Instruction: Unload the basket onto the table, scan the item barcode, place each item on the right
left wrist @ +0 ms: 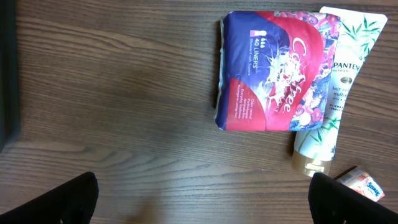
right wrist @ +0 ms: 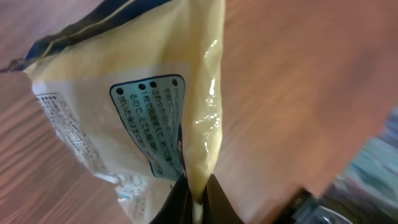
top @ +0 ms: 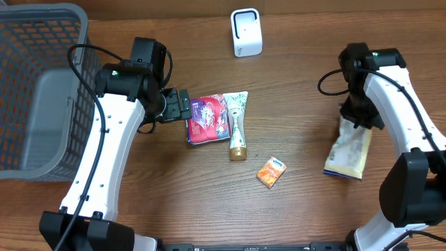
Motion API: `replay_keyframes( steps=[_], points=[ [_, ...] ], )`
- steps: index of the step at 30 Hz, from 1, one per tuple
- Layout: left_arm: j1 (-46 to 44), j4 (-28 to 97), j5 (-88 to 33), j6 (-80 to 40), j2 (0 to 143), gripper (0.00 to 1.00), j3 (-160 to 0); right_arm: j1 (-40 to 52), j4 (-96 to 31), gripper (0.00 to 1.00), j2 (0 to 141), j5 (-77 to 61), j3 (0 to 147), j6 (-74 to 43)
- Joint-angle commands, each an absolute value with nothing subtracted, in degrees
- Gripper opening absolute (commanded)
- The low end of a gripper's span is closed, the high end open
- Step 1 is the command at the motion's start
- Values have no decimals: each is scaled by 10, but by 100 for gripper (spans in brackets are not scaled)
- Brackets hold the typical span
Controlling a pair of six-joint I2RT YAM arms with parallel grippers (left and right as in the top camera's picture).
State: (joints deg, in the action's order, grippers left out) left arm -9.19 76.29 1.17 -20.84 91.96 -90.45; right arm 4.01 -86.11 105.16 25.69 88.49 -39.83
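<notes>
Right gripper [right wrist: 196, 198] pinches the seam of the cream pouch [right wrist: 124, 93]; left gripper [left wrist: 204, 202] hangs spread wide above the table [left wrist: 112, 93].

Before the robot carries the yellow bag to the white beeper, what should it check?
1. Right claw pinched shut on an edge of the yellow bag: ok.
2. Bag lifted off the table: ok; the right claw holds it up.
3. Barcode side found: cannot tell; the wrist view shows only small print.
4. White scanner upright and uncovered: ok.
5. Way from bag to scanner: ok, only bare wood lies between them, so the path is probably free.
6. Left claw open, empty, by the red liner pack, away from the right arm: ok.
</notes>
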Motion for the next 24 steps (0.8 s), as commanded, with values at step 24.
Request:
replay_keyframes(
  steps=[24],
  points=[
    [-94, 762, 17, -214, 919, 100, -908, 186, -799, 4, 1045, 175, 890, -444]
  ],
)
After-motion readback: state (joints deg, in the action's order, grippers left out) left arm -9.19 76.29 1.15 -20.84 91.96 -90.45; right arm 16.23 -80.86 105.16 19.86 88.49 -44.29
